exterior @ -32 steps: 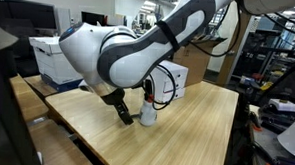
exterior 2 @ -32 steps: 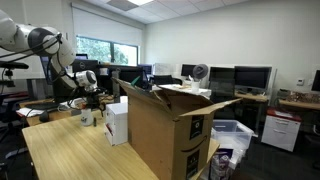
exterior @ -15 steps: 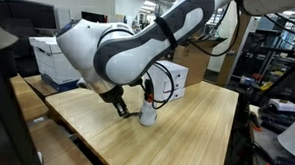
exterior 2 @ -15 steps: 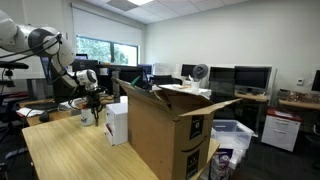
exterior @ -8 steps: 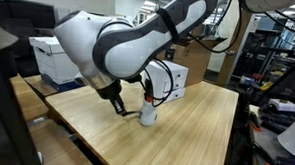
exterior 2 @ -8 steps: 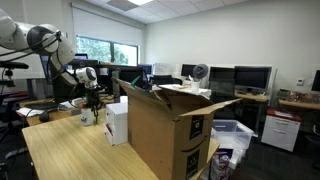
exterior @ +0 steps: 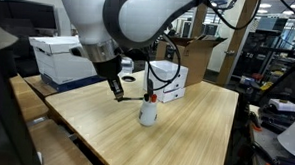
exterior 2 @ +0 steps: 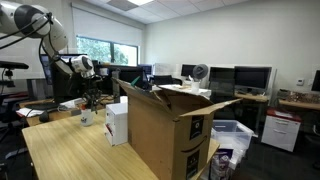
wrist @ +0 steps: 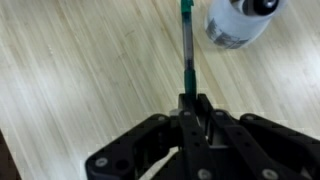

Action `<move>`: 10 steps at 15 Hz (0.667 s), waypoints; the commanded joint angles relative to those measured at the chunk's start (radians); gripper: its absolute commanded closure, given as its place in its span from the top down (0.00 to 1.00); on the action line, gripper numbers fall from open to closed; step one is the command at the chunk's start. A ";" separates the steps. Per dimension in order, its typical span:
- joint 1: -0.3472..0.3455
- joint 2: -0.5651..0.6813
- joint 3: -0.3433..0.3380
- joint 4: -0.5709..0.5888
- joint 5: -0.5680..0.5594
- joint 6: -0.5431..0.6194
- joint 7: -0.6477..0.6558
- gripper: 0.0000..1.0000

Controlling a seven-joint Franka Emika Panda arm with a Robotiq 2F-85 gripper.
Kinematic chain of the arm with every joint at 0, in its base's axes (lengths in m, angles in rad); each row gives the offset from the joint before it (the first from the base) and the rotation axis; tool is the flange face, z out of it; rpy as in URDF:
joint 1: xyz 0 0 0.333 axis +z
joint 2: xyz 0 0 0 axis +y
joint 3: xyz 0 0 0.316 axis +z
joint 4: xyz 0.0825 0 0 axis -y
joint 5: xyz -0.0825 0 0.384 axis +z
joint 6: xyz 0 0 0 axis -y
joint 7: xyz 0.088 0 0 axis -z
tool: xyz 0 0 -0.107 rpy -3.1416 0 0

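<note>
Cup: white cup (exterior: 148, 114) upright on the desk (exterior: 200, 130), a thin dark stick standing inside.
Pen: green pen (wrist: 186, 50) pinched between the fingers (wrist: 203, 112), outside the cup, tip beside it.
Arm: raised above the desk, wrist pointing down.

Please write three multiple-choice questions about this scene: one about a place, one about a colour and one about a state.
1. Where does the white cup stand?
A) on the wooden table
B) on a chair
C) on the floor
2. What colour is the pen?
A) red
B) green
C) yellow
3. How is the gripper?
A) open and empty
B) shut on the pen
C) out of view

Answers:
1 A, the cup's base rests on the tabletop.
2 B, the wrist view shows a green shaft.
3 B, the jaws are closed on the pen's end.
</note>
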 commanded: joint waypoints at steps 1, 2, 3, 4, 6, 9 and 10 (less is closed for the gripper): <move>-0.047 -0.153 0.027 -0.167 0.049 0.096 0.018 0.07; -0.054 -0.177 0.028 -0.187 0.061 0.114 0.020 0.07; -0.063 -0.200 0.031 -0.209 0.073 0.135 0.019 0.07; -0.072 -0.222 0.034 -0.228 0.088 0.152 0.016 0.07; -0.097 -0.278 0.041 -0.284 0.126 0.202 0.012 0.07; -0.132 -0.346 0.048 -0.349 0.186 0.271 0.004 0.07; -0.148 -0.378 0.051 -0.369 0.215 0.296 -0.003 0.07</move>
